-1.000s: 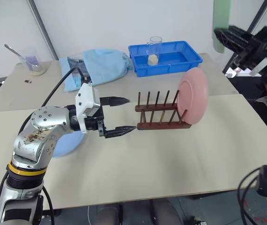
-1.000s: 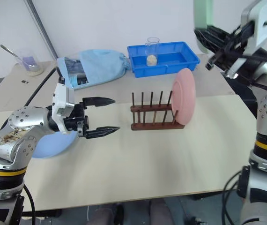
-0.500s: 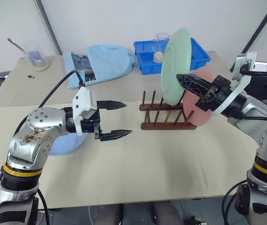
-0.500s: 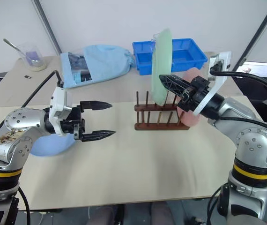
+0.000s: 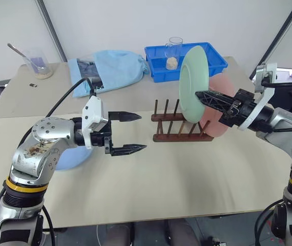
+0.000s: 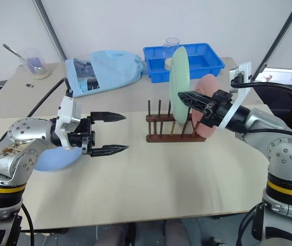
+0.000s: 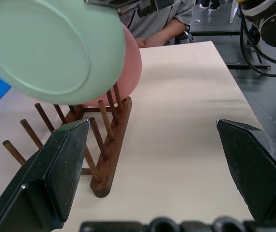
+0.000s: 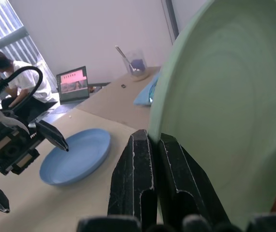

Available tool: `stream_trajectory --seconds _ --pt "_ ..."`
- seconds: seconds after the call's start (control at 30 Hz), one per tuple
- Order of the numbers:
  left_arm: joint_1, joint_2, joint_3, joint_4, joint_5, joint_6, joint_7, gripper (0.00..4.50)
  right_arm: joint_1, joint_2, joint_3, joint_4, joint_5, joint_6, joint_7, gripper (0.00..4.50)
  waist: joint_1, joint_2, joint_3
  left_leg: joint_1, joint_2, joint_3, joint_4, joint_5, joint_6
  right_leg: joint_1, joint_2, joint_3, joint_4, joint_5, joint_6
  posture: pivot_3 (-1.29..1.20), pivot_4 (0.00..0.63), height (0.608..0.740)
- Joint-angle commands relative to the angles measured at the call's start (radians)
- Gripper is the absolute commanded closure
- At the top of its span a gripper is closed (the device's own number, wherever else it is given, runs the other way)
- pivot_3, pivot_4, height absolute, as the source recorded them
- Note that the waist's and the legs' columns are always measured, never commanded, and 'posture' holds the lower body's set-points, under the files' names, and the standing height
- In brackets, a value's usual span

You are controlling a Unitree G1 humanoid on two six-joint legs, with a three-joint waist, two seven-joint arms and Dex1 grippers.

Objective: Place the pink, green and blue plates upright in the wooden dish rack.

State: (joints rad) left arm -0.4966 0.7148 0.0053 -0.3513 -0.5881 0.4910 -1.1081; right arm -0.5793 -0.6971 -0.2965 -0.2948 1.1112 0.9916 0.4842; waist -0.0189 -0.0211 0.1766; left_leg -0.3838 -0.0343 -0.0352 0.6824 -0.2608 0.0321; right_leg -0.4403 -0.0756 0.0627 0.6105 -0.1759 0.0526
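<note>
Right now your right gripper [image 5: 203,96] is pinched tight on the rim of the green plate [image 5: 194,83], which hangs upright at centre-right of the head view, above the wooden dish rack [image 5: 181,126] and just beside the pink plate [image 5: 219,106] already standing in the rack's end slot. That closeness is your main risk: bring the green plate down off-line and its edge may knock the pink one, tipping it out or shoving the light rack across the table [image 5: 176,179]. You could also land the rim on top of a peg rather than between two, so it skates sideways when you let go. The grip is only a thin pinch on the rim, so a bump may twist the plate in the fingers. Your left gripper [image 5: 130,132] hangs wide open and empty at centre-left, apart from the rack, so nothing steadies it. The blue plate [image 6: 54,158] lies flat at lower left, behind that arm.
</note>
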Motion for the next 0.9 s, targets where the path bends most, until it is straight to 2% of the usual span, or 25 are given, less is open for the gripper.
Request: stream_trajectory --seconds 0.03,0.37,0.63,0.8,0.9 --pt "-0.019 -0.010 0.012 -0.025 -0.009 -0.022 0.011 0.00 -0.011 -0.006 -0.009 0.001 -0.005 -0.016 0.020 4.46 0.001 0.000 0.000 0.000 0.000 0.000 0.000 0.000 0.000 0.000 0.000 0.000 0.000 0.000 0.000 0.00 0.150 0.740" --pt "-0.043 -0.032 0.033 -0.036 -0.071 0.020 0.041 0.00 -0.055 -0.007 0.017 0.073 -0.050 0.012 0.004 4.46 0.000 0.000 0.000 0.000 0.000 0.000 0.001 0.000 0.000 0.000 0.000 0.000 0.000 0.001 0.001 0.00 0.150 0.740" --pt "-0.033 -0.026 0.037 -0.033 -0.070 0.018 0.065 0.00 -0.088 -0.036 0.006 0.060 -0.086 0.004 0.000 1.70 0.001 0.000 0.000 -0.001 -0.001 0.000 0.001 0.000 0.000 0.000 -0.001 0.001 -0.001 0.001 0.001 0.00 0.150 0.740" --pt "0.006 -0.010 0.064 -0.043 -0.060 0.019 0.099 0.00 -0.130 -0.143 0.033 0.036 -0.195 -0.069 0.080 0.03 0.001 0.000 0.000 -0.001 -0.001 0.000 0.001 0.000 0.000 0.000 -0.001 0.001 0.000 0.001 0.001 0.00 0.150 0.740" --pt "0.045 0.002 0.095 -0.055 -0.052 0.023 0.146 0.00 -0.166 -0.210 0.065 0.033 -0.263 -0.137 0.176 0.03 0.000 0.000 0.000 -0.001 0.000 0.001 0.001 0.000 0.000 0.000 -0.001 0.001 -0.001 0.001 0.001 0.00 0.150 0.740"
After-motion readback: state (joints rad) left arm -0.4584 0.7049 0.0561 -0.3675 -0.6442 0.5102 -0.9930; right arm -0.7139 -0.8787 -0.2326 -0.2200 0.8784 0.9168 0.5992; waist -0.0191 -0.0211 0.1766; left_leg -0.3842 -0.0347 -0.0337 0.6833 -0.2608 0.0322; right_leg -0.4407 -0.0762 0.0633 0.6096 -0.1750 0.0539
